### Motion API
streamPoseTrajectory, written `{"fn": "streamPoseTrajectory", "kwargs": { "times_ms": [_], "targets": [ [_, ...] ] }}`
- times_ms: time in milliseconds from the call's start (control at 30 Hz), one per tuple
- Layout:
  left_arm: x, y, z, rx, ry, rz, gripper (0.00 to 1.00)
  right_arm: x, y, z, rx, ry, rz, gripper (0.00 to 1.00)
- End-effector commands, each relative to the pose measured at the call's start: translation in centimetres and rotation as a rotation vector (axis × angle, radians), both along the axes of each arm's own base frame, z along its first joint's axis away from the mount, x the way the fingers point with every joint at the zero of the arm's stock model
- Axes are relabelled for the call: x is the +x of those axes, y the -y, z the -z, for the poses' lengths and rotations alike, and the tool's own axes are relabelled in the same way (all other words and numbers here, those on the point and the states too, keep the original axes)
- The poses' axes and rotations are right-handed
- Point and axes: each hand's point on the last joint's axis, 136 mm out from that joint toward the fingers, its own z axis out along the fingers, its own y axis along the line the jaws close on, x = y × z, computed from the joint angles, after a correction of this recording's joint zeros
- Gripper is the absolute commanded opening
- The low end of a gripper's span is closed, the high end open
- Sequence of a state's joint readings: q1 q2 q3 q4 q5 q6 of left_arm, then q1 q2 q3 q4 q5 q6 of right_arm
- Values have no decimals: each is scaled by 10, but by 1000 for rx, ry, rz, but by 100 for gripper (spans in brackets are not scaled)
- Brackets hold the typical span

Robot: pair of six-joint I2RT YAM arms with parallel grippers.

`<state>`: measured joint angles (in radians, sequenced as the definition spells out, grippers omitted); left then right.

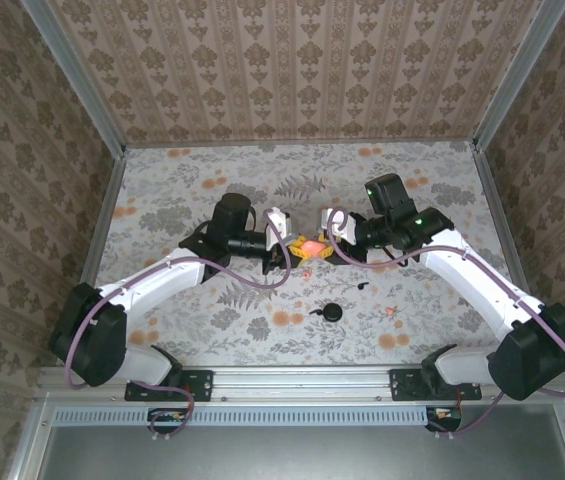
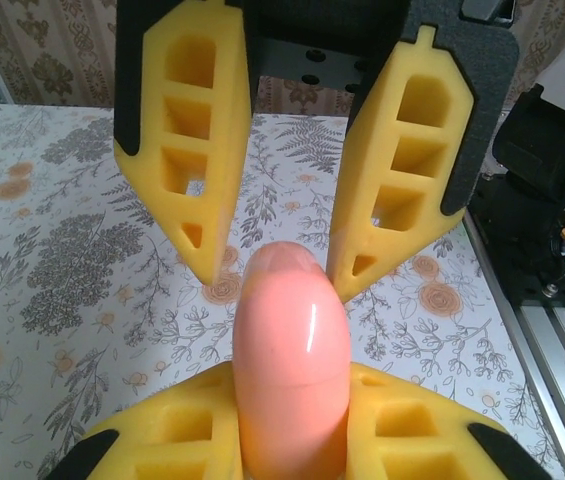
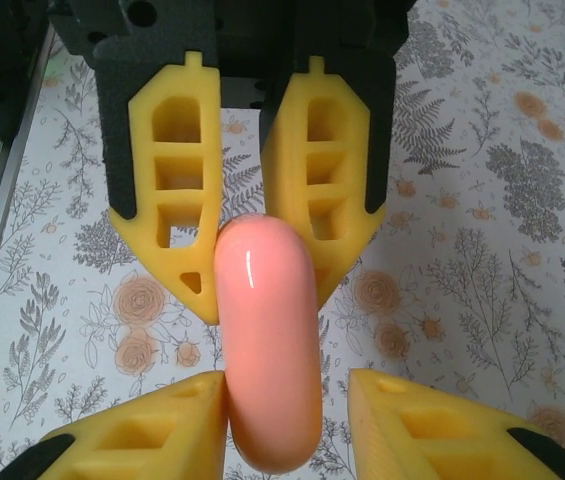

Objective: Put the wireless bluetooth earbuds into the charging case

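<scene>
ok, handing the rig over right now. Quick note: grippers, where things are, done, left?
Left gripper: shut on the pink case, held above the table at centre.
Right gripper: open, fingers either side of the case's other end.
The case looks closed.
Loose on the table, nearer the bases: black round piece, small black piece, pink speck, likely an earbud.
Done: no earbud visibly seated.
Left: open the case, pick up the earbuds, seat them.

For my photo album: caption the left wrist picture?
Left gripper clamps the pink case; right gripper stands open around its tip.
</scene>
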<state>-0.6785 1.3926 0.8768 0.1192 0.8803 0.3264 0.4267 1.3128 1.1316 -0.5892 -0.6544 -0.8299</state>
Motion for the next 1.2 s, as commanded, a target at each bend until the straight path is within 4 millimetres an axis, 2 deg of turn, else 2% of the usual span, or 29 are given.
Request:
{"fn": "streamPoseTrajectory", "kwargs": {
  "times_ms": [0,100,300,533,633,767,867,967,1167],
  "targets": [
    [-3,4,-13,-25,17,39,18,13,2,-4,42,-8,34,38],
    [-3,3,-10,-16,17,34,18,20,9,-6,50,-16,65,38],
    [-3,1,-6,-10,13,29,17,34,14,-29,141,14,100,39],
    [5,-2,-3,-39,-8,2,16,40,19,-31,160,-23,163,40],
    [13,-5,0,-56,-25,-35,16,45,22,-33,166,-56,217,42],
    [32,-14,14,-49,-50,-149,16,55,29,-34,173,-154,362,44],
    [44,-24,27,-43,-78,-237,16,66,38,-25,159,-287,531,45],
    [55,-35,39,-40,-108,-325,16,66,47,-5,105,-426,666,45],
    [67,-59,53,-22,-135,-474,16,61,42,36,-29,-538,694,46]
  ]
}}
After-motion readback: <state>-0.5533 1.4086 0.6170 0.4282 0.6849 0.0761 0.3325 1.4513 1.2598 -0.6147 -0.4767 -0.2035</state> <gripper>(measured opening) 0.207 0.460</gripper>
